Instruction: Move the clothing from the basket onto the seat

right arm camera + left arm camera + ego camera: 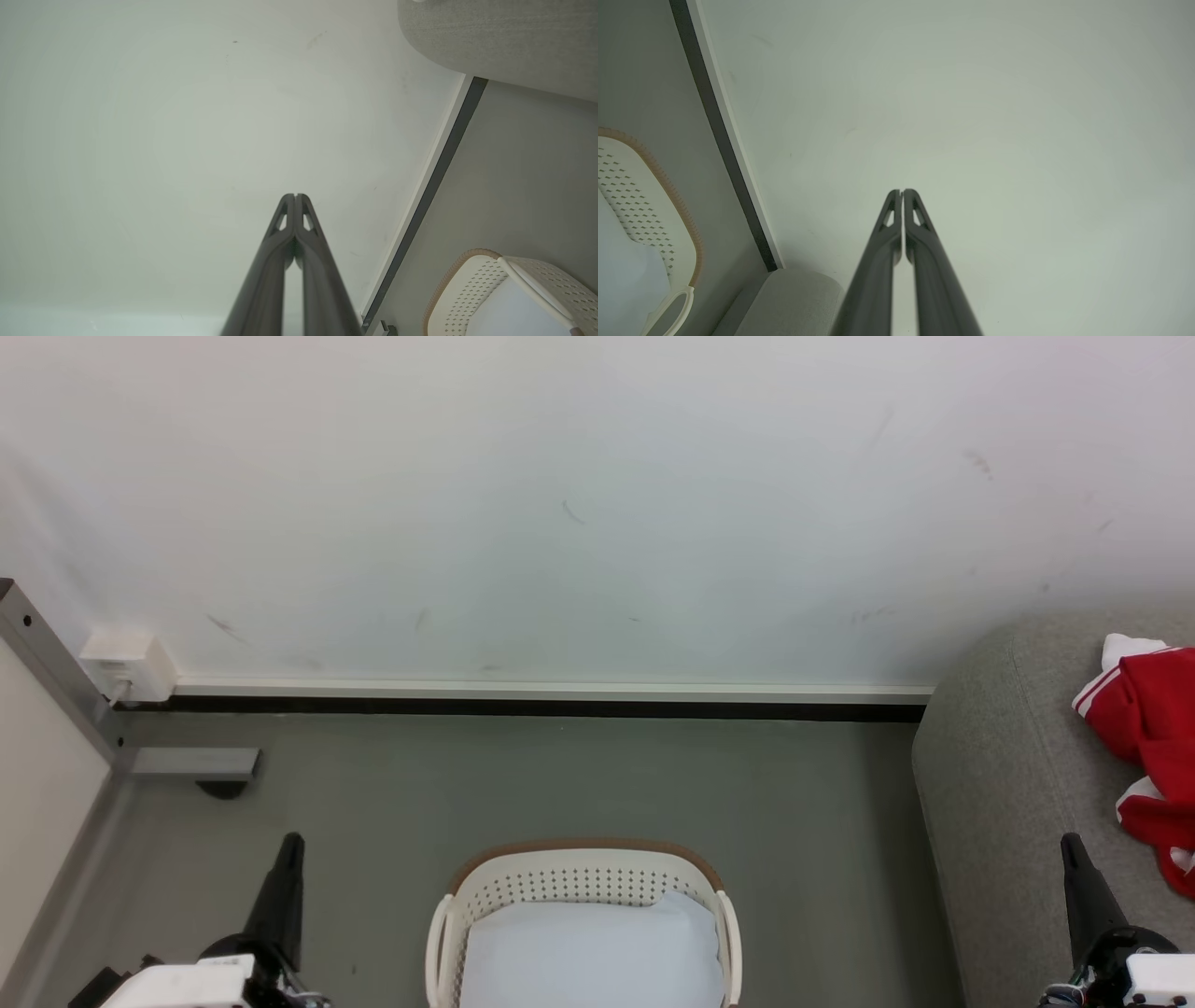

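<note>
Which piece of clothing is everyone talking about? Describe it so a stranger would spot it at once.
Look at the large grey sofa on the right, by the white wall. On its seat lies a crumpled garment, cut off by the picture's edge. It is bright red with white striped trim, unlike the pale bluish sheet in the cream basket on the floor.

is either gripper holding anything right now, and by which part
Nothing is held. The left gripper and right gripper both have their fingers shut together on empty air; the clothing lies on the seat.
</note>
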Robot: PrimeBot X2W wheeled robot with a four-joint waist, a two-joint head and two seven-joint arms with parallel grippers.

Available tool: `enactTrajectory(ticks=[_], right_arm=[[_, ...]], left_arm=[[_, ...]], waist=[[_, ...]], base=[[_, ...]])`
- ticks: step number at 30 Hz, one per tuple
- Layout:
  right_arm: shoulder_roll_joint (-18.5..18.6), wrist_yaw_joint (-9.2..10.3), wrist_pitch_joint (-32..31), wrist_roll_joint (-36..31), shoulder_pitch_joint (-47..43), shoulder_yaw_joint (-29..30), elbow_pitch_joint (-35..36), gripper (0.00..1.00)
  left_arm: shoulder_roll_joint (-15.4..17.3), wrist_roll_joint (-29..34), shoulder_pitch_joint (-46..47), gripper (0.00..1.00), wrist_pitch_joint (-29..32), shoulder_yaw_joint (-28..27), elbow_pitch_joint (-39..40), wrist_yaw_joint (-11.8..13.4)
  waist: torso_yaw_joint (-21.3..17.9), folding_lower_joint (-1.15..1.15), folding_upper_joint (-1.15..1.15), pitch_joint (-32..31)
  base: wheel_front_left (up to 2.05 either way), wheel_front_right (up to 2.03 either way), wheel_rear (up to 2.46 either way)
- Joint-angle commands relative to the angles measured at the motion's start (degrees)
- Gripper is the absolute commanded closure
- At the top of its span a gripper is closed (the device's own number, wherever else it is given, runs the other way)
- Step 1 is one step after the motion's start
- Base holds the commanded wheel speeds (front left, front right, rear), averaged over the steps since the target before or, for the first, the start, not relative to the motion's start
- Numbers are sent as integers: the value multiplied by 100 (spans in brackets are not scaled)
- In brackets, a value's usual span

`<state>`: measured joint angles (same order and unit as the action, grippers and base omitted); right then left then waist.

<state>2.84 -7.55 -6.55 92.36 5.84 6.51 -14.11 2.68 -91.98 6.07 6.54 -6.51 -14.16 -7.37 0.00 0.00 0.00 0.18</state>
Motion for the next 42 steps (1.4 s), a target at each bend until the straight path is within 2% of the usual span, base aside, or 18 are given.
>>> enactTrajectory(ticks=[1, 42], right_arm=[[0, 13, -13, 13, 71, 21, 30, 100], [0, 13, -12, 13, 71, 21, 30, 100]], left_arm=[[40, -82, 39, 100, 17, -8, 21, -28], [40, -82, 39, 100, 17, -8, 21, -27]], waist=[[0, 0, 0, 0], [0, 0, 0, 0]], base=[[0, 0, 0], [0, 0, 0]])
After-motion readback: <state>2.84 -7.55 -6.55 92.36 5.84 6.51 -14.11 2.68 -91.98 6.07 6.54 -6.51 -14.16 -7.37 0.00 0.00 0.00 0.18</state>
